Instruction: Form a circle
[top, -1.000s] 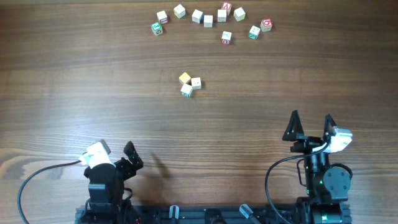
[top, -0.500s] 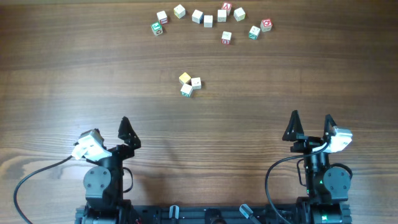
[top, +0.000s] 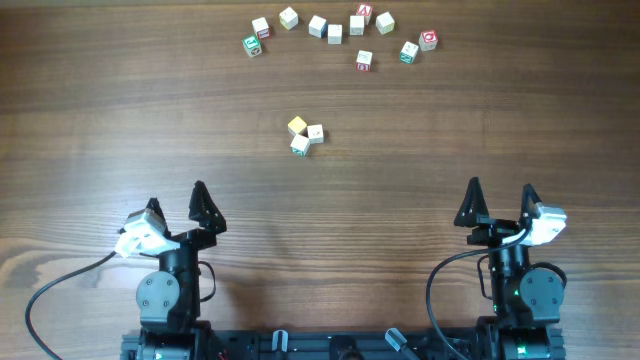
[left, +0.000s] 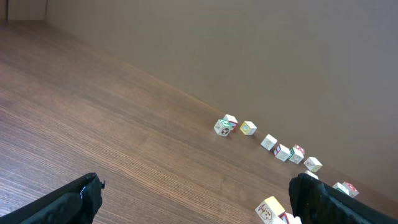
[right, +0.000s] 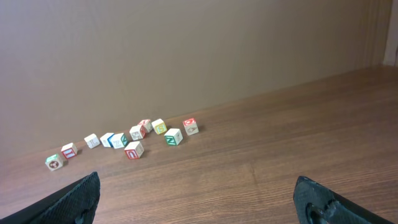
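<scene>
The circle is a tight cluster of three small wooden cubes (top: 306, 133) mid-table, one of them yellow-faced (top: 297, 126). The yellow-faced cube (left: 272, 208) also shows in the left wrist view, just inside the right finger (left: 323, 199). My left gripper (top: 176, 198) stands open near the front left, well short of the cluster and holding nothing. My right gripper (top: 500, 186) stands open at the front right, also holding nothing. In the wrist views, both the left gripper (left: 196, 180) and the right gripper (right: 198, 180) have cubes in view beyond their open fingers.
Several loose letter cubes (top: 335, 30) lie in a rough arc along the table's far side, also seen in the left wrist view (left: 280, 149) and the right wrist view (right: 134, 140). One red-marked cube (top: 364, 61) sits a little nearer than the others.
My left gripper has swung up and turned from pointing slantwise down to pointing level toward the far side. The right arm and all cubes have stayed still.
</scene>
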